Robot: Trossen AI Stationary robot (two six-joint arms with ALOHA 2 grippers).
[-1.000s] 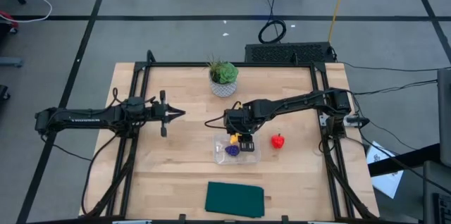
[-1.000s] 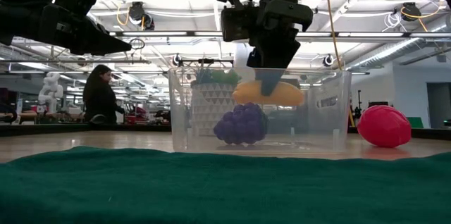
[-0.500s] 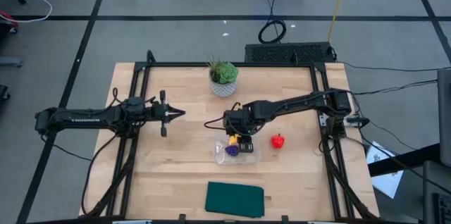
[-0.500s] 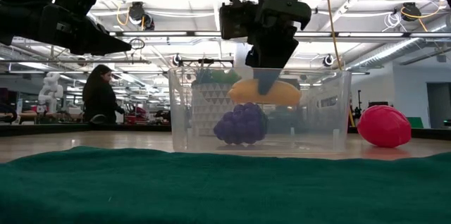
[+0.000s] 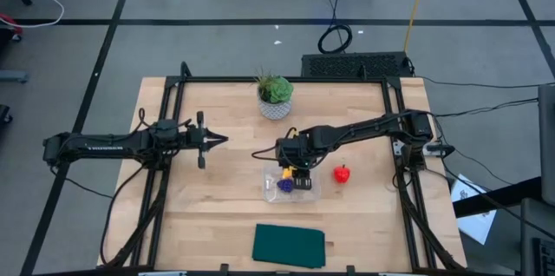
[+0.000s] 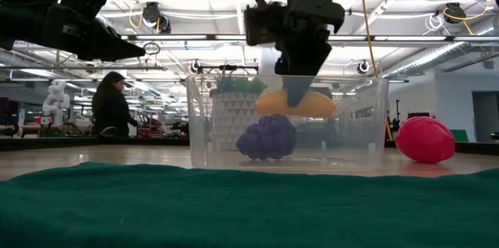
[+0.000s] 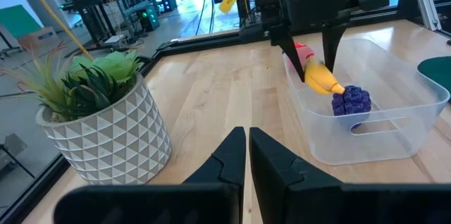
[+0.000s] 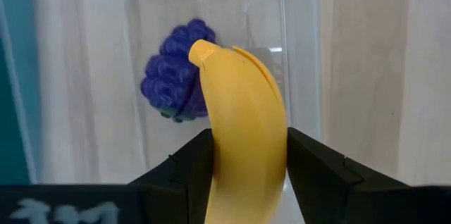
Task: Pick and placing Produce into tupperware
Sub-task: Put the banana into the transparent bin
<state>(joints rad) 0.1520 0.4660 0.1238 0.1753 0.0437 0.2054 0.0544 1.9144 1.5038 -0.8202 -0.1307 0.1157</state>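
While the right gripper (image 6: pixel 298 96) pinches the banana (image 6: pixel 296 104) inside the tub (image 6: pixel 366 123), above the grapes (image 6: pixel 267 136), the left gripper (image 5: pixel 220 141), pressed shut, hangs near the tabletop's (image 5: pixel 217 215) left edge. The red fruit (image 5: pixel 342 174) lies just right of the tub. A person (image 6: pixel 111 108) stands in the workshop behind.

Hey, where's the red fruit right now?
The red fruit lies on the table's right half in the high view, just right of the tupperware, outside it and not held.
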